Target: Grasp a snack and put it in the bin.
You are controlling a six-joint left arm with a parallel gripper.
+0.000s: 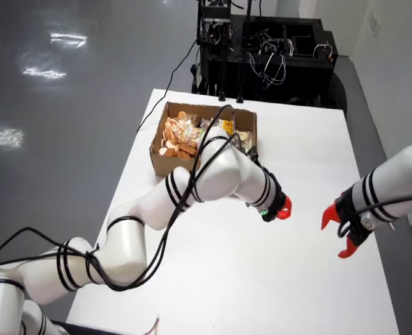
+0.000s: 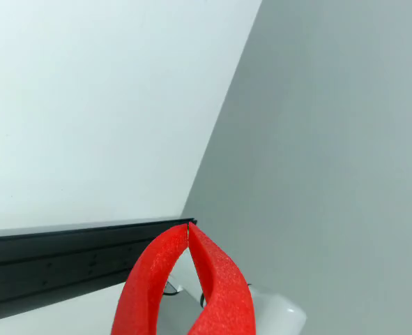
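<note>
A cardboard box (image 1: 159,160) stands at the far left of the white table (image 1: 226,279) and holds several snack packets (image 1: 180,136). My gripper (image 1: 284,209), with red fingers, is on the arm that reaches from the lower left. It hangs over the table's middle, to the right of the box and in front of it. In the wrist view its red fingertips (image 2: 188,227) touch with nothing between them, and the view points at a pale wall. No snack lies loose on the table.
A second white arm comes in from the right, its red gripper (image 1: 338,234) open above the table's right side. Black equipment with cables (image 1: 268,52) stands behind the table's far edge. Grey floor surrounds the table.
</note>
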